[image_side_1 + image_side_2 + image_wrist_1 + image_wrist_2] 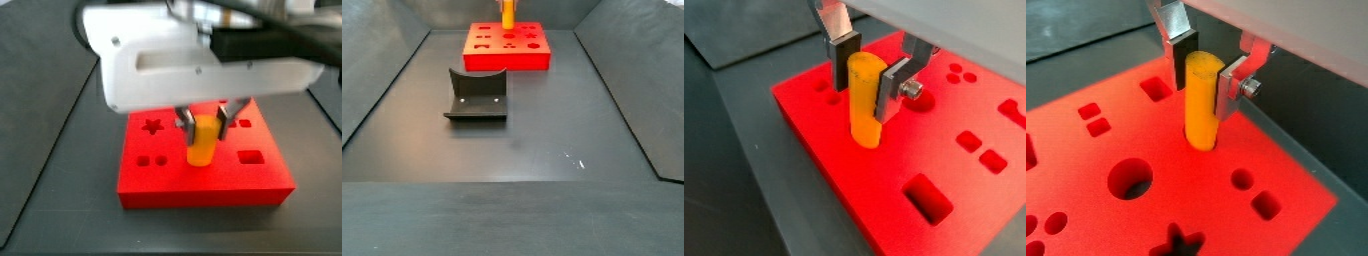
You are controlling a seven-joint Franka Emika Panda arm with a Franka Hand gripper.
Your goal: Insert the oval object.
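Observation:
The oval object [865, 105] is an orange-yellow peg with rounded ends, standing upright. My gripper [869, 72] is shut on its upper part, one dark pad on each side. It shows the same way in the other wrist view, gripper [1208, 72] on peg [1201, 105]. The peg's lower end meets the top of the red block [958, 200] and seems to sit in an opening there [1200, 146]. In a side view the peg [202, 142] stands on the block [201, 187] under the white gripper body. In the far side view the peg, the block and the dark fixture show.
The red block has several shaped holes: a round one [1130, 180], a star [152, 126], squares [927, 196]. The dark fixture [477, 95] stands on the floor in front of the block. Sloping grey walls [382, 90] bound the dark floor.

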